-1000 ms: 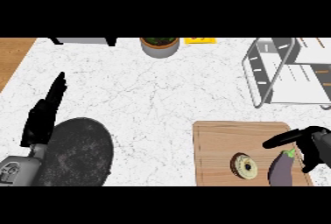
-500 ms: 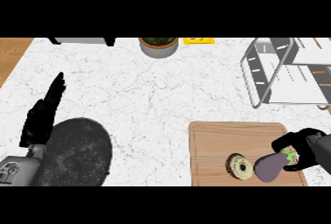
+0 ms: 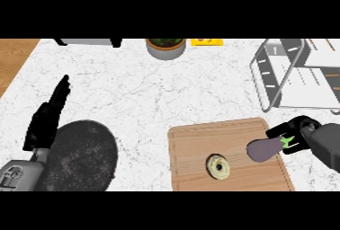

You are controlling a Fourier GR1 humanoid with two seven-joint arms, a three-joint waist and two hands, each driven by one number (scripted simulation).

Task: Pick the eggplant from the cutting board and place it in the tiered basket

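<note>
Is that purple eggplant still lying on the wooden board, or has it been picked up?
Picked up: the right hand has its fingers curled round the eggplant, held over the cutting board.

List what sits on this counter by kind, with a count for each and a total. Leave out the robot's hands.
Eggplant: 1
Cutting board: 1
Bagel-like ring: 1
Tiered basket: 1
Dark round plate: 1
Potted plant: 1
Yellow item at the far edge: 1
Grey item at the far left edge: 1
Total: 8

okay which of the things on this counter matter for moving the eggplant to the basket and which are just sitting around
For the job:
eggplant
cutting board
tiered basket
right hand

Lying about:
bagel
dark round plate
potted plant
left hand, resting
</note>
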